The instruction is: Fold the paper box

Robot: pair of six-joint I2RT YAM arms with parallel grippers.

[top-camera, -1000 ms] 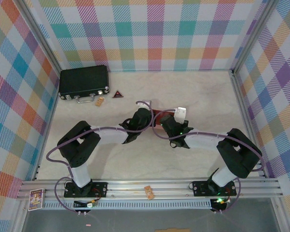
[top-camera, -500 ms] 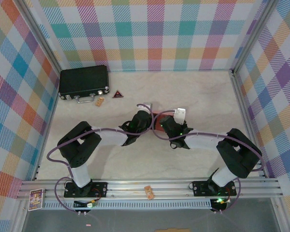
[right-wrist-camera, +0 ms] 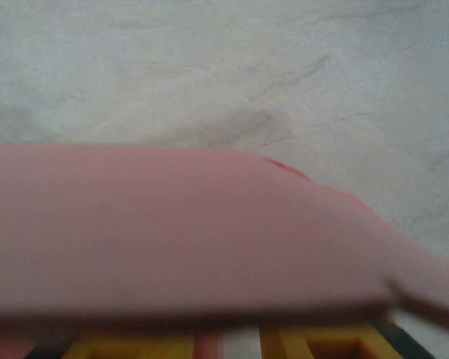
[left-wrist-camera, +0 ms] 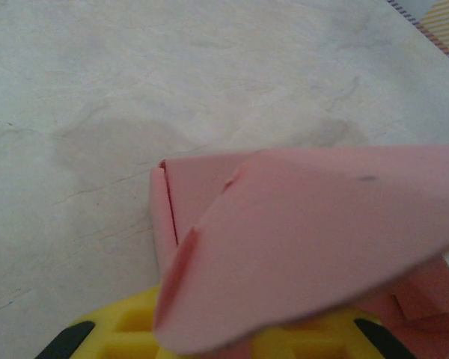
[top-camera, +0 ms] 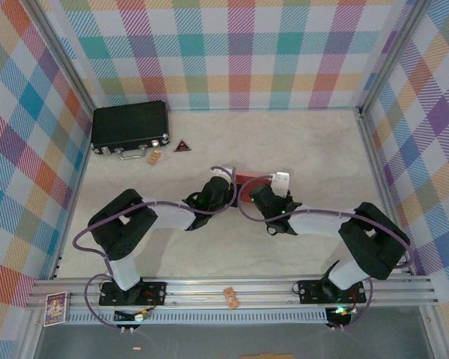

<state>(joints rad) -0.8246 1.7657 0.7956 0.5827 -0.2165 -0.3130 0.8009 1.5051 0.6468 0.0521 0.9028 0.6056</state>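
Note:
The salmon-pink paper box [top-camera: 248, 177] lies mid-table, partly folded, between my two gripper heads. My left gripper [top-camera: 226, 186] meets it from the left and my right gripper [top-camera: 252, 188] from the right. In the left wrist view a raised flap of the box [left-wrist-camera: 314, 247] arches over my yellow fingers [left-wrist-camera: 127, 329], and a folded corner wall stands behind it. In the right wrist view a blurred pink panel [right-wrist-camera: 172, 232] lies across my yellow fingers [right-wrist-camera: 322, 345]. The card hides both pairs of jaws, but both are partly open.
A black hard case [top-camera: 129, 127] with metal latches sits at the back left, with a small red triangle [top-camera: 182, 146] and a tan piece [top-camera: 154, 156] near it. Checked walls close off three sides. A metal rail [top-camera: 284, 292] runs along the near edge.
Both gripper heads have drawn back a little toward the near edge, and slightly more of the pink box shows beyond them. The case and small items have not moved.

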